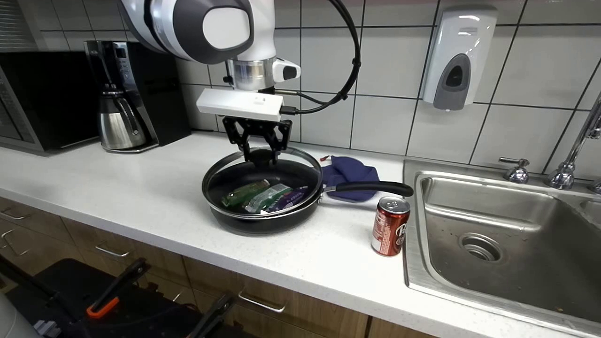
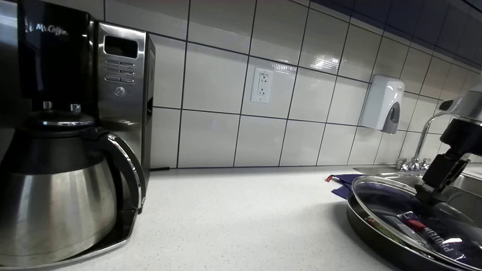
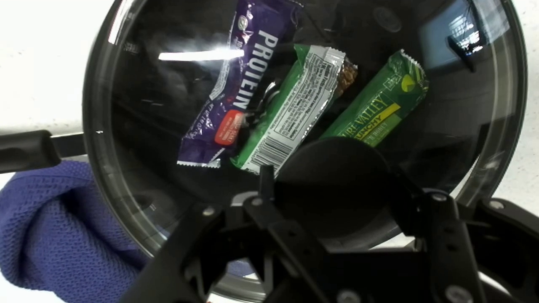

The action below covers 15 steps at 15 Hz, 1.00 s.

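Gripper [image 1: 261, 156]: jaws drawn in around knob [image 3: 332, 187] of glass lid [image 1: 287, 172], one either side; judged a firm hold, not a hover. Lid pos.: directly under gripper, over frying pan [image 1: 263, 225] on counter [image 1: 117, 183]. One arm [image 1: 225, 30] only, so nearer/farther N/A. Lid round, no long axis; only directional ref. is pan handle [image 1: 371, 187], running off sideways twd sink [image 1: 415, 234], well apart from jaws.

Key relation: lid vs. pan rim. Per both ext. views lid is tilted: edge nearer tiled wall [image 1: 324, 134] stands above rim; front edge lies close to rim. Contact at front: can't confirm.

Seen thru glass, inside pan: purple protein bar [image 3: 244, 90], green-and-white wrapper [image 3: 290, 111], green bar [image 3: 379, 101], roughly side by side. Adj. items: blue cloth [image 1: 350, 172] behind handle; red can [image 1: 390, 229] just beside sink edge.

Obscured/unclear:
- Wrist view: gripper linkage + knob block near part of lid and one end of green bar. Black on black, so exact jaw/knob contact line not readable.
- Bright glare streak reaches purple bar; small print illeg.
- In an ext. view, coffee maker [image 2: 122, 94] takes up one side; arm, lid and pan cut by frame edge.
- Part of cloth hidden behind handle & pan; extent unk.
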{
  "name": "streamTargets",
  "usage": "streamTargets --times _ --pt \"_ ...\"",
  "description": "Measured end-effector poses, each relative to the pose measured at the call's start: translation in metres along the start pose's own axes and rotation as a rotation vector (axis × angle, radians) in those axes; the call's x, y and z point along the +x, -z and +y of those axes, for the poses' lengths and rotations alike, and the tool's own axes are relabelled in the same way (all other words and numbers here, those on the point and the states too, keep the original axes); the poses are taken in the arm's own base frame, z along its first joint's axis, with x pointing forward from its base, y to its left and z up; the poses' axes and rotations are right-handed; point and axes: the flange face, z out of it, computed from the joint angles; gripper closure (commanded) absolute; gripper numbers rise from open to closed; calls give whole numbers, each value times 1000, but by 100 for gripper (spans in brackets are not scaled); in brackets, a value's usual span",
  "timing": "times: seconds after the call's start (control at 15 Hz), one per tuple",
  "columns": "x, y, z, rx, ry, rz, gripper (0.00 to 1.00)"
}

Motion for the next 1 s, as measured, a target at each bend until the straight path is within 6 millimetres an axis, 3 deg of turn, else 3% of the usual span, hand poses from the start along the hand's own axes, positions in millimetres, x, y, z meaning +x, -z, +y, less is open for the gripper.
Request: streamTargets --times 0.2,0.27,0.4,1.0 --pt "0 0 0 0 0 -1 61" --pt "0 0 0 0 0 -1 19" --pt "0 -1 0 0 0 -1 3" --pt "9 8 2 -9 7 21 0"
